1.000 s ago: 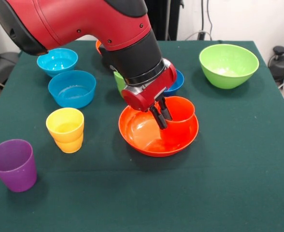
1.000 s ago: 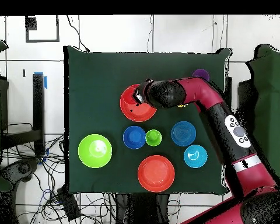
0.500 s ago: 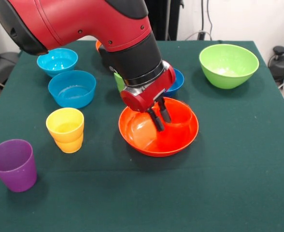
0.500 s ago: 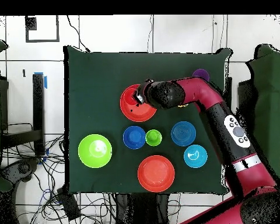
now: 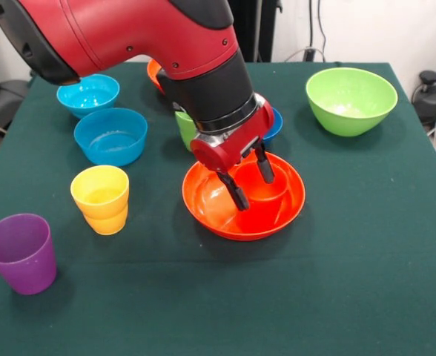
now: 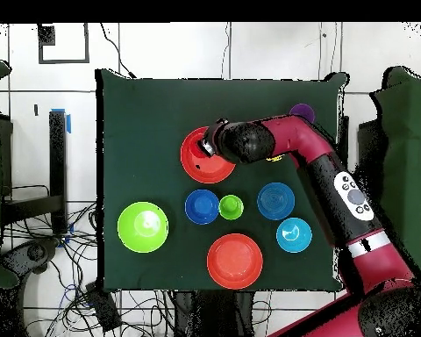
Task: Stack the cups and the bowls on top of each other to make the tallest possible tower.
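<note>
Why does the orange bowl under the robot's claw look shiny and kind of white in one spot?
In the front view, room light reflects off the glossy inside of the orange bowl, making a pale patch left of the open gripper; the lime green bowl shows a similar pale sheen inside. In the overhead view the arm hides only part of that bowl, but no shine shows there.

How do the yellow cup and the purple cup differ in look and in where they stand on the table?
The yellow cup has a stepped waist, while the purple cup has smooth, straight-tapering sides. The purple cup looks taller in the front view. There the yellow cup stands nearer the light blue bowl, and the purple cup sits closer to the table's corner. Both stand upright, mouth up, empty and untouched.
</note>
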Robot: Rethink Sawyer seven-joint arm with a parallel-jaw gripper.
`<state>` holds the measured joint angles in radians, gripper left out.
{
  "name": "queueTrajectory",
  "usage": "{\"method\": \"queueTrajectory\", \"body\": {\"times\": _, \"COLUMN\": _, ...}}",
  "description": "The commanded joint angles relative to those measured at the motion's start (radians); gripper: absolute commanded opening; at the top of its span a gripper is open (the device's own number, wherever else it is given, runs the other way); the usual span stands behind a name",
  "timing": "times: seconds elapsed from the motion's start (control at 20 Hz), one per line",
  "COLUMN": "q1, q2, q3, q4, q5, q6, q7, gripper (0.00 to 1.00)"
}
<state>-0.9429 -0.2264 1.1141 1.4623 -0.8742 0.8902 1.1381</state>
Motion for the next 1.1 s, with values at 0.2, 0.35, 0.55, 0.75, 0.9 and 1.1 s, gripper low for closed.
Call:
{"method": "queueTrajectory", "body": {"times": 0.2, "q1": 0.048, "q2": -0.01, "q3": -0.066, "q4": -0.004, "q5": -0.074, "q6": -0.02, "q7": -0.348, "gripper": 1.0}}
{"method": "queueTrajectory", "body": {"times": 0.35, "q1": 0.041, "q2": -0.032, "q3": -0.054, "q4": 0.013, "q5": -0.058, "q6": -0.013, "q7": -0.333, "gripper": 1.0}}
{"method": "queueTrajectory", "body": {"times": 0.55, "q1": 0.027, "q2": -0.069, "q3": -0.024, "q4": 0.033, "q5": -0.024, "q6": 0.004, "q7": -0.323, "gripper": 1.0}}
{"method": "queueTrajectory", "body": {"times": 0.75, "q1": 0.031, "q2": -0.094, "q3": 0.015, "q4": 0.021, "q5": 0.016, "q6": 0.03, "q7": -0.344, "gripper": 1.0}}
{"method": "queueTrajectory", "body": {"times": 0.9, "q1": 0.053, "q2": -0.116, "q3": 0.041, "q4": 0.001, "q5": 0.046, "q6": 0.054, "q7": -0.361, "gripper": 1.0}}
{"method": "queueTrajectory", "body": {"times": 1.1, "q1": 0.083, "q2": -0.137, "q3": 0.05, "q4": -0.033, "q5": 0.081, "q6": 0.104, "q7": -0.379, "gripper": 1.0}}
